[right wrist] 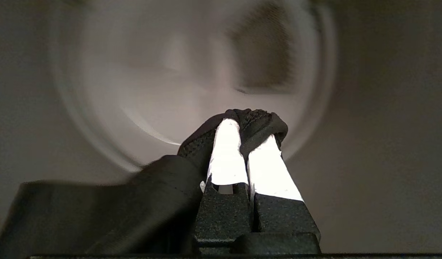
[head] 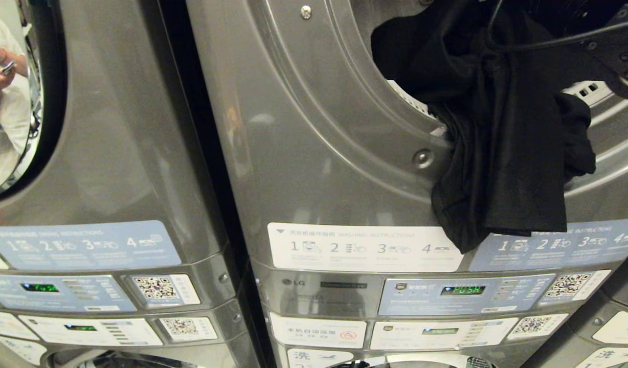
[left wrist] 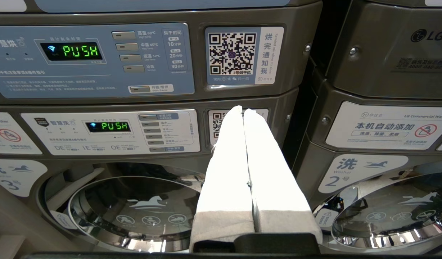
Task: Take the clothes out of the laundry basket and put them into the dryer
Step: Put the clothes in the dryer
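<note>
A black garment [head: 498, 153] hangs out of the dryer's round opening [head: 344, 102] at the upper right of the head view and droops over the rim onto the instruction labels. In the right wrist view my right gripper [right wrist: 249, 131] is shut on a fold of this black cloth [right wrist: 163, 187], with the pale dryer drum [right wrist: 152, 72] blurred ahead of it. Part of the right arm [head: 615, 46] shows at the opening's top right. My left gripper [left wrist: 242, 109] is shut and empty, parked low in front of the control panels. The laundry basket is out of view.
A second grey machine stands to the left, and its door glass [head: 17, 102] reflects a person holding a phone. Control panels with green displays [head: 462, 290] run below the dryer. Two washer doors [left wrist: 134, 212] lie under the left gripper.
</note>
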`<state>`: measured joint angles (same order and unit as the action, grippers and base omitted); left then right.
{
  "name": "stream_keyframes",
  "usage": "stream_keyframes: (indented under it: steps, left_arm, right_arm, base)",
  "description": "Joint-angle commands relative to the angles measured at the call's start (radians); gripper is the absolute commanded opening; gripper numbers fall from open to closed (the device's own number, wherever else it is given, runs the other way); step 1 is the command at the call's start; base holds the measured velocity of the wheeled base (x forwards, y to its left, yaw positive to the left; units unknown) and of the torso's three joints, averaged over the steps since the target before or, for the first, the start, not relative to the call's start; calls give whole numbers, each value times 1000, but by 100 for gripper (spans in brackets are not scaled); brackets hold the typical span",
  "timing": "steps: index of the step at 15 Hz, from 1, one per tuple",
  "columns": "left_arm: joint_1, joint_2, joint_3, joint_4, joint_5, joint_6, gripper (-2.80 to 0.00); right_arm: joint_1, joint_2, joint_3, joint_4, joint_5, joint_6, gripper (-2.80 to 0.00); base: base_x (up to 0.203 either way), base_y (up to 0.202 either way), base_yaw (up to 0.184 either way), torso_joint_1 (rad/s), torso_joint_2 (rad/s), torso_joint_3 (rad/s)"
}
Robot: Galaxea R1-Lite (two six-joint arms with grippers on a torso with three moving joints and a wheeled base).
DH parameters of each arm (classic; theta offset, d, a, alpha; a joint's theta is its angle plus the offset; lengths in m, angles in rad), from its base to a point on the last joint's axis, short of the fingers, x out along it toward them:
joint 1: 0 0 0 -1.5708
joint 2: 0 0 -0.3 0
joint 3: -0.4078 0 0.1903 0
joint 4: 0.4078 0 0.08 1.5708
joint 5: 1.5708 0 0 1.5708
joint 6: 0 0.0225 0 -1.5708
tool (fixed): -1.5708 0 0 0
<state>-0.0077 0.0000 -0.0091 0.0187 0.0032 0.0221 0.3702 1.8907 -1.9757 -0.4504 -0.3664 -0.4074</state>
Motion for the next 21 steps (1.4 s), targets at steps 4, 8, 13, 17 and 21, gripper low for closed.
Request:
stream_keyframes:
  steps: [4,8,13,17,21]
  left_arm:
    - [0,0,0,1,0,1,-280]
    - [0,0,0,1,-1,1,-280]
    - [0,0,0,1,0,1,-280]
    - [0,0,0,1,0,-1,-280]
    - [0,0,0,0,0,0,-280]
  right_arm:
    - [-75,55,-3,-14,-9,9,-280]
    - [-62,52,-3,-4,-5,10,0]
    - [5,9,-2,94,-6,63,0]
    - [10,-49,-2,302,-7,72,0]
    - [11,-122,-1,523,1,88,0]
  base:
    - [0,0,0,0,0,0]
    - [0,0,0,0,0,0]
    - [0,0,0,0,0,0]
    - [0,0,0,0,0,0]
    - [0,0,0,0,0,0]
